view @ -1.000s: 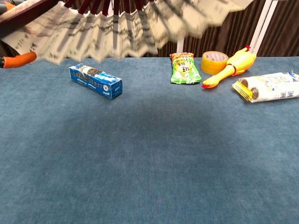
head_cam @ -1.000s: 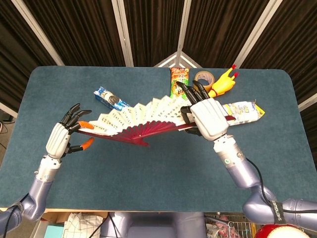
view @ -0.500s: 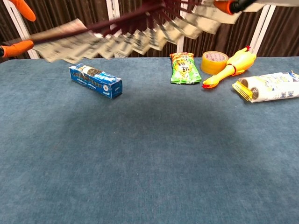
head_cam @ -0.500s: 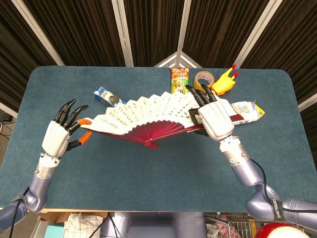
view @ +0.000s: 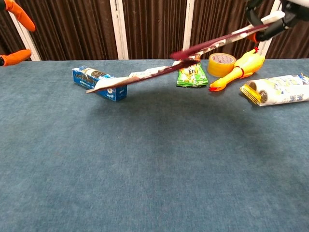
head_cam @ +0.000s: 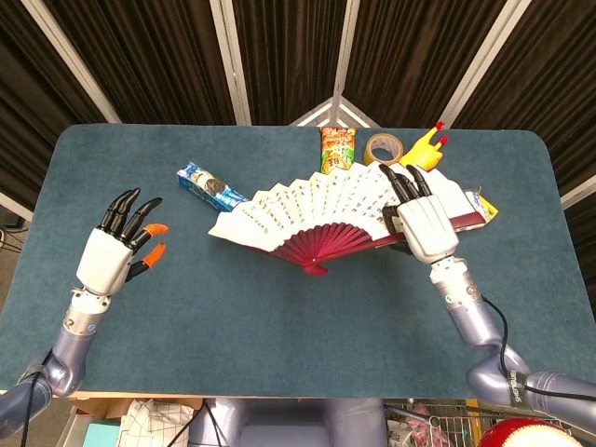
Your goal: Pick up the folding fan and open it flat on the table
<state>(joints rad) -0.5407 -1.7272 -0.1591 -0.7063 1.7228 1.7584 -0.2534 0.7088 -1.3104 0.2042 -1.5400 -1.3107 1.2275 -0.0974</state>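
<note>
folding fan (head_cam: 321, 219) spread wide, cream leaf, maroon ribs; right robot hand (head_cam: 424, 222) grips it; left robot hand (head_cam: 116, 251) splayed, empty.

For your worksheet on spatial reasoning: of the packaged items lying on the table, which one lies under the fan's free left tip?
The blue box. The folding fan, held by the right hand, overhangs it; the green snack packet and white packet sit further right.

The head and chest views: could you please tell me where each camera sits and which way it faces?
Head view: high above the near table edge, looking steeply down at the table; shows both arms, the left hand and the right hand.
Chest view: low at the near edge, looking forward and down across the table toward the curtains; only fingertips show.
Shared: the folding fan, tape roll and rubber chicken.
</note>
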